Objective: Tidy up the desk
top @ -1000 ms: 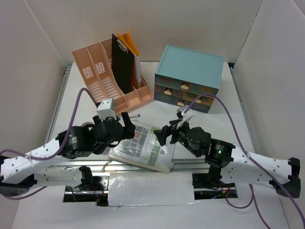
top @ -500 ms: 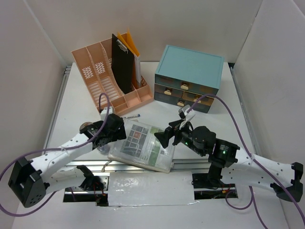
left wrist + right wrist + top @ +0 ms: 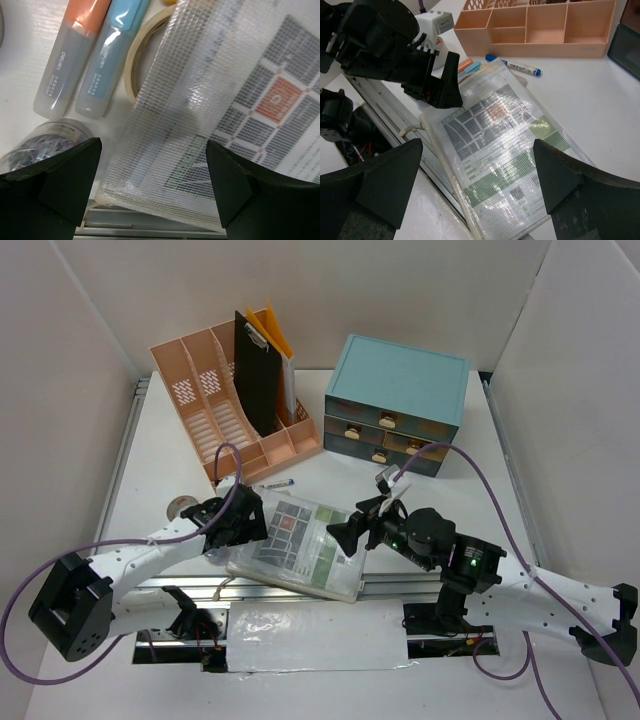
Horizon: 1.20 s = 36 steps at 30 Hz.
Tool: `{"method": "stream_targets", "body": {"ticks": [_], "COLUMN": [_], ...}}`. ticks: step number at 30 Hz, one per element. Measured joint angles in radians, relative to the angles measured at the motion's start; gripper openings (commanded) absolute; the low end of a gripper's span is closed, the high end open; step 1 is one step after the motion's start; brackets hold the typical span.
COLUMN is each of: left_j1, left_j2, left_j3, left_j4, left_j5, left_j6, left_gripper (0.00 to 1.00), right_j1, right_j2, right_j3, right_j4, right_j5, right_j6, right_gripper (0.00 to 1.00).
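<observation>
desk long axis: cannot tell | left jaws wide over mesh pouch | right jaws wide

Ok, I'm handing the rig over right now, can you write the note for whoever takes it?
Left gripper: open, low at the mesh pouch's left edge.
Right gripper: open, above its right side.
Pouch lies flat at the desk's near edge; highlighters and tape roll beside it, marker behind.
Nothing gripped; none of these put away yet.
</observation>
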<state>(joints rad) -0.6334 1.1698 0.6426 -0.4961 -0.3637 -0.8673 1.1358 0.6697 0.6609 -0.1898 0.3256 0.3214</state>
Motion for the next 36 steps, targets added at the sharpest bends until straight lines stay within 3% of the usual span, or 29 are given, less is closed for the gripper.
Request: {"method": "stream_targets", "body": {"ticks": [8, 12, 13, 14, 15, 16, 17, 18, 25, 30, 36], "left_j1": [0.017, 0.017, 0.017, 0.017, 0.018, 0.018, 0.018, 0.018, 0.018, 0.017, 0.015], "left_j2": [0.033, 0.039, 0.038, 0.034, 0.026, 0.016, 0.003, -0.011, -0.197, -0.304, -0.280], "left_j3": [-0.087, -0.098, -0.101, -0.106, -0.112, -0.118, -0.123, -0.126, -0.102, 0.053, 0.327], "left_j4": [0.087, 0.129, 0.137, 0.147, 0.155, 0.160, 0.156, 0.156, 0.067, -0.010, -0.092], "left_j5": [0.056, 0.081, 0.087, 0.092, 0.102, 0.109, 0.114, 0.122, 0.168, 0.256, 0.426], "left_j6": [-0.001, 0.000, 0.000, -0.001, -0.001, -0.007, 0.001, -0.007, 0.004, 0.089, 0.308], "left_gripper": [0.95, 0.78, 0.72, 0.59, 0.39, 0.28, 0.05, 0.00, 0.00, 0.00, 0.00], "right_j1": [0.000, 0.000, 0.000, 0.000, 0.000, 0.000, 0.000, 0.000, 0.000, -0.030, -0.300], "right_j2": [0.019, 0.029, 0.029, 0.029, 0.029, 0.029, 0.029, 0.029, 0.041, 0.086, 0.157], "right_j3": [0.001, 0.001, 0.001, 0.002, 0.004, 0.006, 0.007, 0.008, 0.008, 0.019, 0.111], "right_j4": [-0.001, -0.007, -0.007, -0.008, -0.009, -0.010, -0.010, -0.010, -0.012, -0.010, -0.009], "right_j5": [-0.012, -0.017, -0.017, -0.017, -0.017, -0.017, -0.017, -0.017, -0.021, -0.033, -0.219], "right_j6": [-0.001, -0.001, -0.001, -0.001, 0.000, 0.000, 0.000, 0.000, -0.004, 0.002, 0.004], "right_gripper": [1.00, 1.00, 1.00, 1.00, 1.00, 1.00, 1.00, 1.00, 1.00, 1.00, 1.00]}}
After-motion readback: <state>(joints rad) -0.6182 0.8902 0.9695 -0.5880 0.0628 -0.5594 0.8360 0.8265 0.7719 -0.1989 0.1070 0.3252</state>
